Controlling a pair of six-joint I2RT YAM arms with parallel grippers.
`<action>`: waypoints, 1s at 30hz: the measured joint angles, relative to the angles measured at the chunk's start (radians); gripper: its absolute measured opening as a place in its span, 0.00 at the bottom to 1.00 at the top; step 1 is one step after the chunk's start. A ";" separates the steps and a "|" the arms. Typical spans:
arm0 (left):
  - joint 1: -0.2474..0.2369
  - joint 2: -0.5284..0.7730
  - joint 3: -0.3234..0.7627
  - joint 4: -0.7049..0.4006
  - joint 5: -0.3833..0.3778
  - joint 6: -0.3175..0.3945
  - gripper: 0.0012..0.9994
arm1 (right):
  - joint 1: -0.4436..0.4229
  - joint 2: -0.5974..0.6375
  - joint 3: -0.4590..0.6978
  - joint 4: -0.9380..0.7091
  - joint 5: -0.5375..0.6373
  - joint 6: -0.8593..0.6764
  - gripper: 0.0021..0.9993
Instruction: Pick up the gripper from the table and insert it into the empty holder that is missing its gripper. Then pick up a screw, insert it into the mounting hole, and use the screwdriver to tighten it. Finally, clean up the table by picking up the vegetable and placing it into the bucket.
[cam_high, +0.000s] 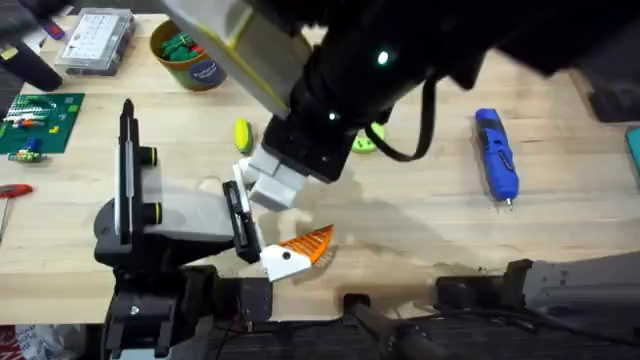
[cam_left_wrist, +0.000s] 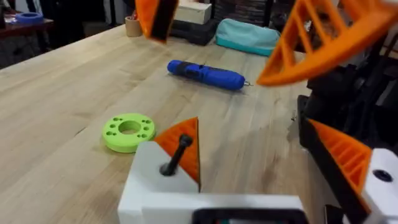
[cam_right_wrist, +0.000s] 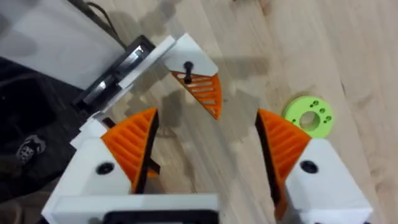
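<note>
Finding the gripper (cam_high: 300, 250) at the front middle of the counter (cam_high: 420, 230), white block end against the black end bracket of the holder (cam_high: 170, 215). Lies with long axis roughly left-to-right, orange ribbed tip pointing right and a little away from the arm bases. Carries a black screw (cam_right_wrist: 187, 67) sitting flush in the white block. Just above, keeps the right claw (cam_right_wrist: 206, 127) spread apart, gripping nothing. Keeps the left claw wide open, gripping nothing. Farther back, sets a lime-green ring (cam_high: 365, 142) and the vegetable (cam_high: 242, 135), with the bucket (cam_high: 190, 55) beyond at the left. Well to the right, places the screwdriver (cam_high: 497, 155) lengthwise near-to-far, metal tip toward the front edge. Hides much of the mid-counter under the right arm (cam_high: 380, 70).
</note>
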 joint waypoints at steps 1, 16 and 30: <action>0.000 0.000 0.000 0.000 0.000 0.000 0.99 | 0.000 0.000 -0.012 0.008 -0.003 0.000 0.92; 0.000 0.000 0.000 0.000 0.000 0.000 0.99 | -0.001 0.045 -0.056 0.102 -0.044 0.000 0.92; 0.000 0.000 0.000 0.000 0.000 0.000 0.99 | -0.001 0.073 -0.060 0.133 -0.050 0.026 0.68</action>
